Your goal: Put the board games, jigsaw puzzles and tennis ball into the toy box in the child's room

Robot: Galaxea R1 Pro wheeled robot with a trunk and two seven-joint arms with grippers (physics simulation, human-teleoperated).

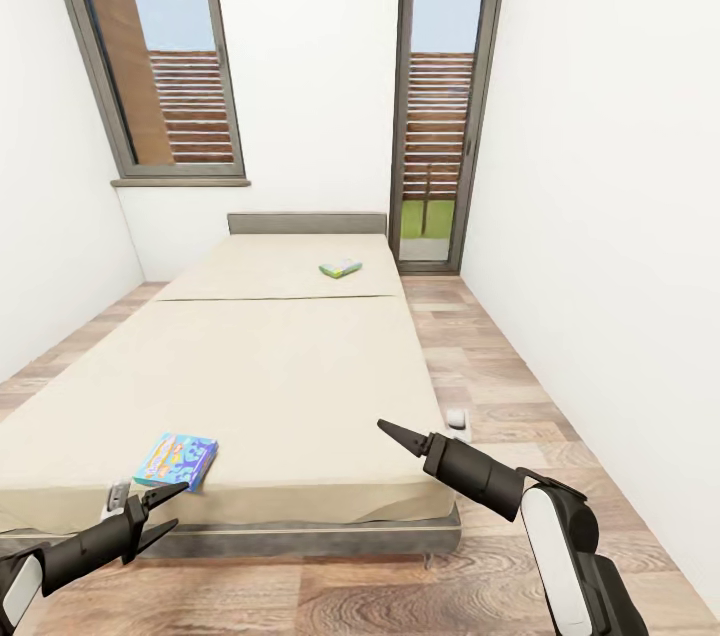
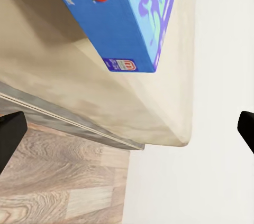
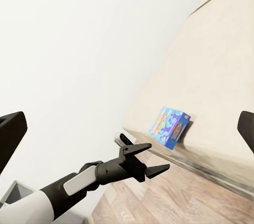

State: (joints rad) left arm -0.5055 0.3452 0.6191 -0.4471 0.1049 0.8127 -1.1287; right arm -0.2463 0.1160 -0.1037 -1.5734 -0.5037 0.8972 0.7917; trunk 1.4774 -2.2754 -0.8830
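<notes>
Presently, the bed (image 1: 280, 366) fills the room's centre. A blue board game (image 1: 176, 461) lies at 7 o'clock on it, a pale one (image 1: 340, 267) at 12. The left gripper (image 1: 163, 512), jaws spread, hovers just short of the blue box; the right gripper (image 1: 392, 432) is open too.

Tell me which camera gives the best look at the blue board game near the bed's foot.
Head view: the blue board game lies flat, whole, near the bed edge by the open left hand. The left wrist view shows just one close corner; the right wrist view shows it small beyond the left hand.
</notes>
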